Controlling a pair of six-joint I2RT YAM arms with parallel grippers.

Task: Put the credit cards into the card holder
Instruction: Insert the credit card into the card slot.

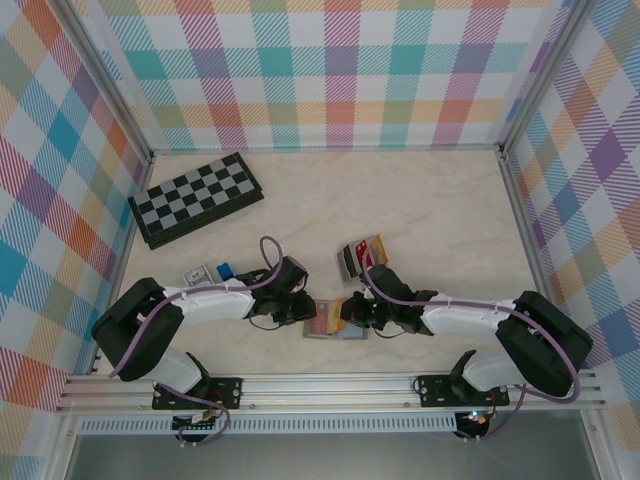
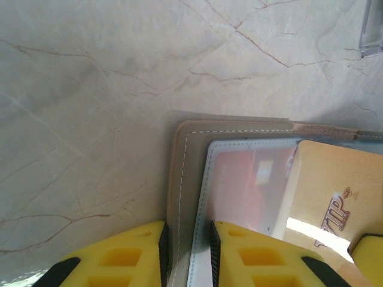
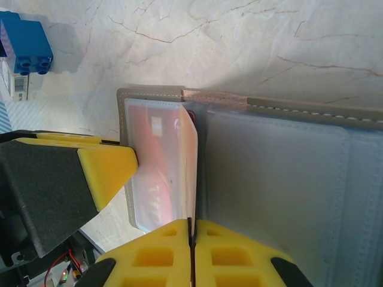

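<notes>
Bright, even light is flooding the table [image 1: 420,210].
Glare is streaking the card [image 2: 332,203]; soft shadow is edging the holder [image 2: 179,179]; all views are reading sharp.

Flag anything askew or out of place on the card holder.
The orange VIP card sits tilted across the card holder rather than in a pocket, pinched by the right gripper; a red card lies flat inside one.
</notes>
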